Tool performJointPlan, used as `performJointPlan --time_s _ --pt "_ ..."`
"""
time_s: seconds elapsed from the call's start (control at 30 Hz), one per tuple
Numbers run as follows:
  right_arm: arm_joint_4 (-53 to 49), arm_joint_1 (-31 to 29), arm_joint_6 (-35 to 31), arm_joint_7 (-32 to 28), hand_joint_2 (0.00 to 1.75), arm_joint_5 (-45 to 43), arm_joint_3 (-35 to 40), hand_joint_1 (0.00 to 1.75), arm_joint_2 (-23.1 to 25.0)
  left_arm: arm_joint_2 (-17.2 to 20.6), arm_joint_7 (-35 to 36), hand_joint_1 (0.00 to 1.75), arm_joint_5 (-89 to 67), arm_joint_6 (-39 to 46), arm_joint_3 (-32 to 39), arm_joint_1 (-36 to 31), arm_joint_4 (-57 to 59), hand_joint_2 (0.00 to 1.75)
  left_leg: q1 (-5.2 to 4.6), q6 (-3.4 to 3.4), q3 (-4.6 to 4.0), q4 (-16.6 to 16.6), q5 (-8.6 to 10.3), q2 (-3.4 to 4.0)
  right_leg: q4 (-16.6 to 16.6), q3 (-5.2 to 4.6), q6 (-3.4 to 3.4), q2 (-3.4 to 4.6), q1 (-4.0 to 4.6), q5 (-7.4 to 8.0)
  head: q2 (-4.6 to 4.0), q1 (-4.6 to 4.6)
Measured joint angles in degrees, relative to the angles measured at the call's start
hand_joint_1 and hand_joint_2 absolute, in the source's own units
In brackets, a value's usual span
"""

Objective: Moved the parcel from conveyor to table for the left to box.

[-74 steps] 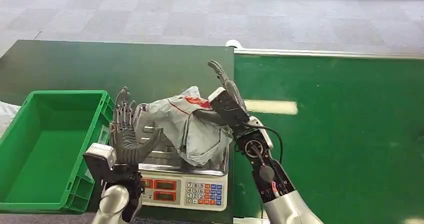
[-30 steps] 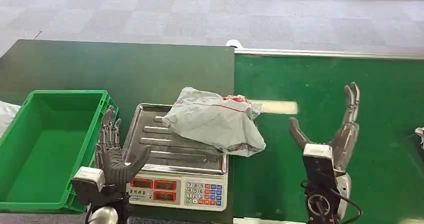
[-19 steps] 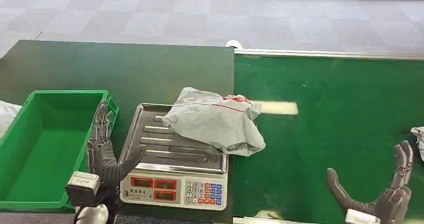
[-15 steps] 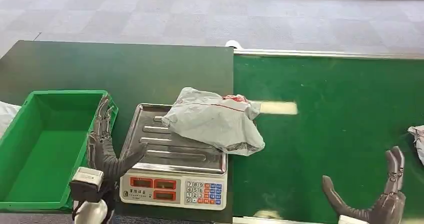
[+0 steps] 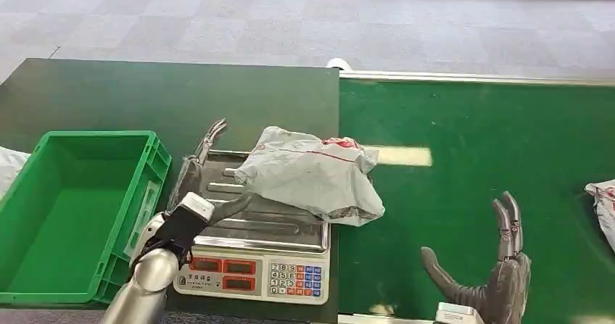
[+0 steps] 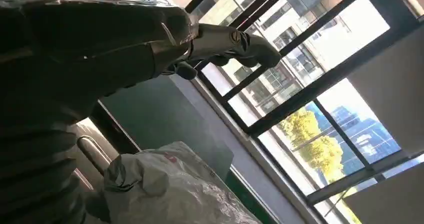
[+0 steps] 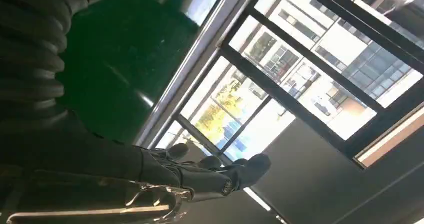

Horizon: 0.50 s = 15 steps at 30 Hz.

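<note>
Silver arms, dark grey fingers [image 5: 508, 226]

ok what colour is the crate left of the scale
Bright green, same tone inside and out. The crate shows best in the head view, beside the scale.

The right hand [image 7: 150, 176] reaches in from the picture's edge, its dark fingers [image 7: 240, 171] stretched out together and holding nothing. Behind it runs a green belt surface [image 7: 115, 58] with a pale metal rail [image 7: 200, 58] along its edge. Beyond are large dark-framed windows [image 7: 310, 68], with what looks like trees and buildings outside.
</note>
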Motion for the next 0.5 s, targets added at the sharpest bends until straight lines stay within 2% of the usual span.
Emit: performJointPlan --time_s 0.23,0.5 --pt "1.29 -2.87 0.50 -1.44 1.75 -1.44 4.39 0.00 -1.86 -0.57 8.63 0.00 -6.46 -3.49 -1.03 -5.04 9.19 1.75 0.00 0.00 0.00 0.00 0.02 0.01 0.00 0.02 0.00 0.00 0.00 0.01 0.00 0.02" --pt "5.35 -7.37 2.58 -1.44 1.75 -2.49 7.19 0.00 -2.58 -1.40 14.07 0.00 -18.33 2.58 -1.62 -11.64 21.28 1.75 0.00 0.02 0.00 0.01 0.06 -0.01 0.01 0.01 0.02 0.00 0.00 0.04 0.00 -0.02"
